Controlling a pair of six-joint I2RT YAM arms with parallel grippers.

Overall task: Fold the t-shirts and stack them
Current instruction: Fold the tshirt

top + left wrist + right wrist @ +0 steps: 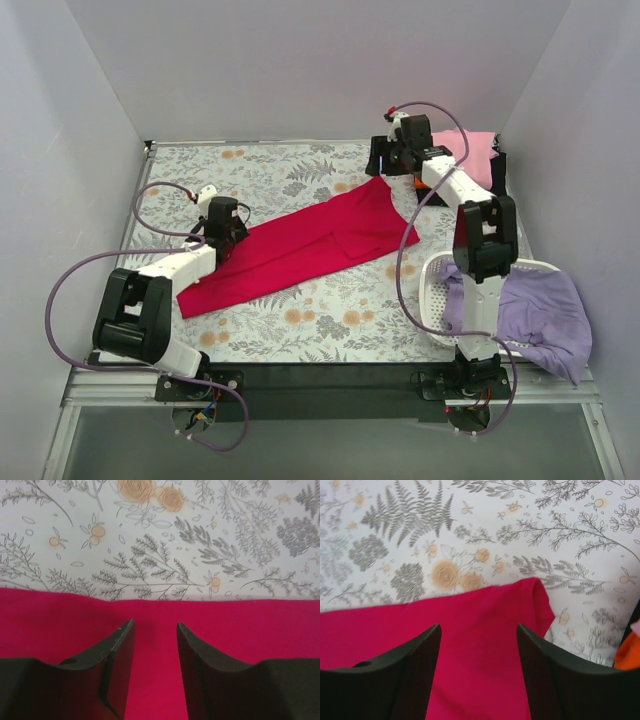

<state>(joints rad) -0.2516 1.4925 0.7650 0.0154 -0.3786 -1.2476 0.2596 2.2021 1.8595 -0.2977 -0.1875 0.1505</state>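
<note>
Folding step: the left pincer (pixel 155 625) and right pincer (pixel 478 627) hover open over the red t-shirt (pixel 300 250); next they should probably grip its edge.

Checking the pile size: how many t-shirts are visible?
5: red one mid-table, pink in the far right corner, orange and black peeking beside it, lavender over the basket. Others may be hidden.
</note>
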